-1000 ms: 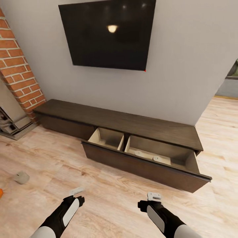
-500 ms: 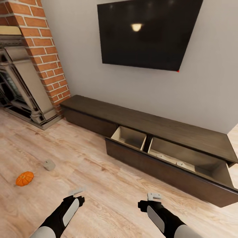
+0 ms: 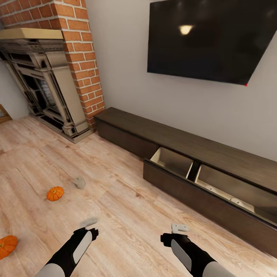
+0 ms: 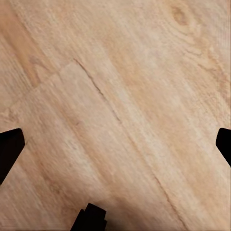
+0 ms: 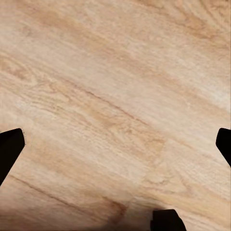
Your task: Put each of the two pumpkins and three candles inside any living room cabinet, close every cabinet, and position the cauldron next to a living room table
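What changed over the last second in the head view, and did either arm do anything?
The camera swung left: the cabinet with its open drawer slid right, and a second pumpkin came into view. The left gripper and right gripper stayed open and empty.

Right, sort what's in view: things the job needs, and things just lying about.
Job things:
- smaller pumpkin on the floor
- second pumpkin at the picture's edge
- cabinet, one drawer pulled out

Just there:
- wall television
- brick fireplace
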Controlling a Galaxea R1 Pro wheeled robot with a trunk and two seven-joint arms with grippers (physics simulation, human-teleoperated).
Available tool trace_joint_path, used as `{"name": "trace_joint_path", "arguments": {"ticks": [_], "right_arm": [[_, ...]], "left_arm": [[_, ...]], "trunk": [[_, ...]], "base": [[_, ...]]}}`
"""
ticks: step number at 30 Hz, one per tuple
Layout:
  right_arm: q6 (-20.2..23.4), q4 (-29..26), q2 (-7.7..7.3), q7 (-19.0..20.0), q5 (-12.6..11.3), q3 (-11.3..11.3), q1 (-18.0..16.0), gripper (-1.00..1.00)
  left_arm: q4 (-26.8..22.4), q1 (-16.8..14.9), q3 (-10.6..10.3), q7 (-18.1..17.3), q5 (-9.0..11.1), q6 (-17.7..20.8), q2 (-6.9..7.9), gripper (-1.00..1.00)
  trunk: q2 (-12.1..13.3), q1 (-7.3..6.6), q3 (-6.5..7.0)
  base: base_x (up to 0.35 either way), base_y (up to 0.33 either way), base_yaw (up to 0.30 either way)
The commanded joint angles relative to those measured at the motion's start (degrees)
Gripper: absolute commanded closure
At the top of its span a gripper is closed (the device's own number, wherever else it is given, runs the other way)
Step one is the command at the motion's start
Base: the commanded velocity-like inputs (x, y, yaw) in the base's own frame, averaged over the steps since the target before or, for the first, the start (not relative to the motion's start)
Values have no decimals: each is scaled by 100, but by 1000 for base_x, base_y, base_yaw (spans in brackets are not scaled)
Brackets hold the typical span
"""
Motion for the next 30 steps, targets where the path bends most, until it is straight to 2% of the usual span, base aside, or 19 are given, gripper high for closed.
{"name": "trace_joint_path", "arguments": {"ticks": [1,8,30], "right_arm": [[16,-11,-5,-49,-38,39,-5,-100],[18,-11,-10,-49,48,33,-6,-100],[-54,-3,-6,-49,59,41,-2,-100]], "left_arm": [[-9,-3,-39,50,46,17,7,-100],[-9,-3,-36,57,70,17,0,-100],[-9,-3,37,56,113,26,5,-100]], "trunk": [[-2,0,-8],[-2,0,-29],[-2,0,-89]], "base": [[0,5,288],[0,1,288],[0,0,288]]}}
